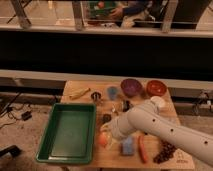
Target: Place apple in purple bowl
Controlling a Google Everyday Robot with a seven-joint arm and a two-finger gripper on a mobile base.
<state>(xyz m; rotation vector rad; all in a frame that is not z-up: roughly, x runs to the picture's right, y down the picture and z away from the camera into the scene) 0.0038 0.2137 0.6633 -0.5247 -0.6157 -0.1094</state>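
At the near edge of the table, your gripper (106, 134) sits closed on the apple (103, 139), a firm, smooth, light fruit; hold its widest part, bowl (131, 86) far right.

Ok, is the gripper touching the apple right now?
Touching. In the camera view the gripper is shut on the apple, beside the green tray, far from the purple bowl.

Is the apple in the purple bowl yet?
No. The apple sits low beside the green tray, at the shut gripper; the purple bowl is far across the table.
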